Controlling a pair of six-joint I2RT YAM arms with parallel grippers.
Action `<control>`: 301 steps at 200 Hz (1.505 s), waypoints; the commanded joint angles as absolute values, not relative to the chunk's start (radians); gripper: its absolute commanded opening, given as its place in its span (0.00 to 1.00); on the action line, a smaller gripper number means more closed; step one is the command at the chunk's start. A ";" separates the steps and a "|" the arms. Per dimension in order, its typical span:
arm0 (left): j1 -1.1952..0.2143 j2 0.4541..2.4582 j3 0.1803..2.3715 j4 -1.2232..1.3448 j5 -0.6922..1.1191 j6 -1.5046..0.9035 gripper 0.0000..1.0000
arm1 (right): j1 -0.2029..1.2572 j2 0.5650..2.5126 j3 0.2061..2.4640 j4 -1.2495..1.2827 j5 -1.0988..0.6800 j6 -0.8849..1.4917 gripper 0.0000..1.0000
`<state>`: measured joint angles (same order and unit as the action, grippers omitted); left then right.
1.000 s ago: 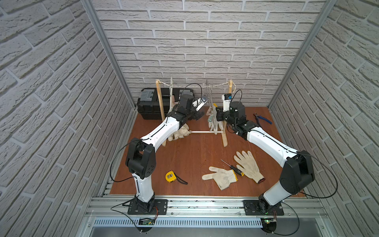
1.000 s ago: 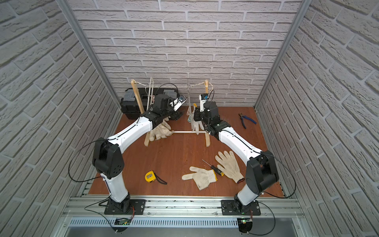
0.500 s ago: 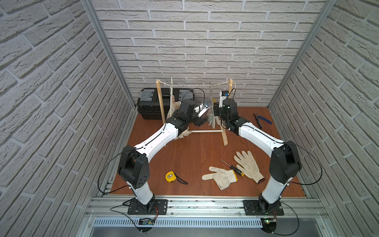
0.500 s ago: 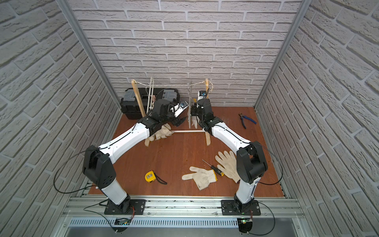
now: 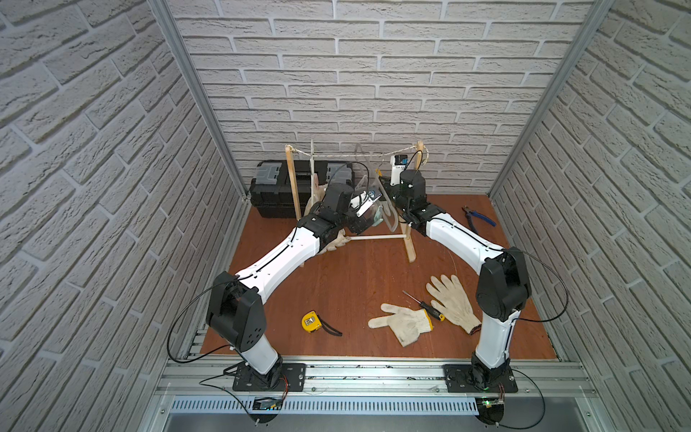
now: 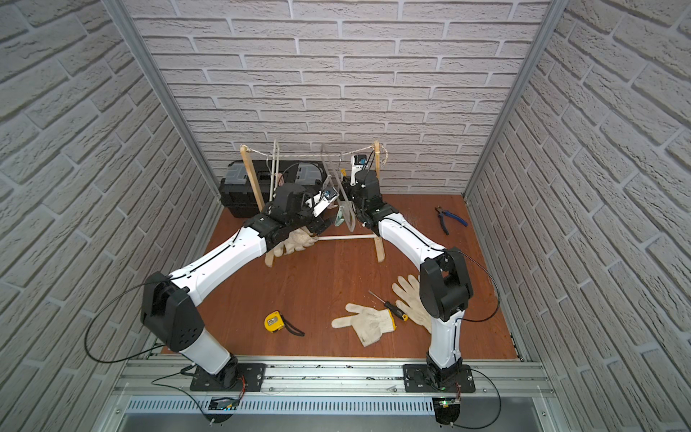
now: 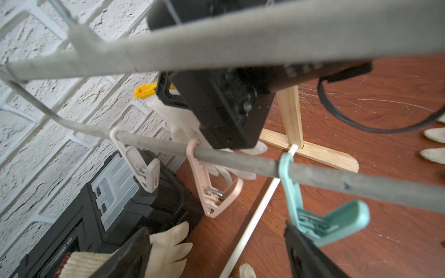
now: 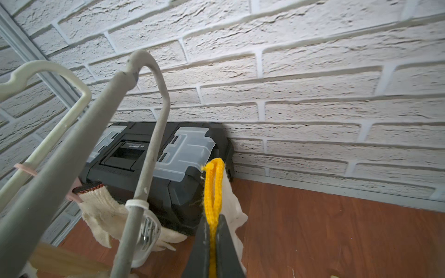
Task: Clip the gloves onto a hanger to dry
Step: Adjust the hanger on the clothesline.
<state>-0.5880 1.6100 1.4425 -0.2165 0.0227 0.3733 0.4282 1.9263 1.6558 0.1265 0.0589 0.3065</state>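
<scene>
Front floor point(image 5: 355, 284): near glove point(image 5: 405, 324) and second glove point(image 5: 451, 299) flat, unclipped. Further in, third glove point(image 5: 338, 239) heaped by rack crossbar point(image 5: 377, 236). At grey hanger point(image 7: 240, 163): right gripper point(image 8: 213, 223) pinching yellow-cuffed glove point(image 8: 213, 183); left gripper point(image 7: 215, 228) spread beside teal clip point(image 7: 313, 216). Behind, red-cuffed glove point(image 8: 101, 207) seemingly pegged. Most still to hang.

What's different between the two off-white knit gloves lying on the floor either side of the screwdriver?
The off-white knit yellow-cuffed glove points sideways, fingers bunched. The off-white knit dark-red-cuffed glove points toward the back wall, fingers spread. Both lie flat, stained, unclipped.
</scene>
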 commanded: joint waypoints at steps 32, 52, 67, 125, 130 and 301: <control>-0.536 1.548 1.460 -0.280 -0.011 0.400 0.88 | 0.432 1.931 1.693 0.188 -0.146 0.241 0.02; -0.507 1.556 1.492 -0.315 -0.021 0.425 0.88 | 0.425 1.939 1.711 0.172 -0.225 0.224 0.02; -0.488 1.575 1.522 -0.340 -0.032 0.446 0.87 | 0.424 1.943 1.715 0.175 -0.261 0.214 0.02; -0.450 1.671 1.659 -0.426 -0.036 0.508 0.87 | 0.408 1.967 1.765 0.129 -0.362 0.222 0.02; -0.445 1.678 1.668 -0.430 -0.034 0.511 0.87 | 0.407 1.968 1.770 0.123 -0.368 0.224 0.02; -0.349 1.815 1.791 -0.494 0.376 0.617 0.70 | 0.382 2.027 1.875 -0.043 -0.609 0.187 0.02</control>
<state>-0.3538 1.8042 1.7622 -0.5171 0.2783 0.6174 0.3832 2.0239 1.8420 -0.0444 -0.5610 0.1997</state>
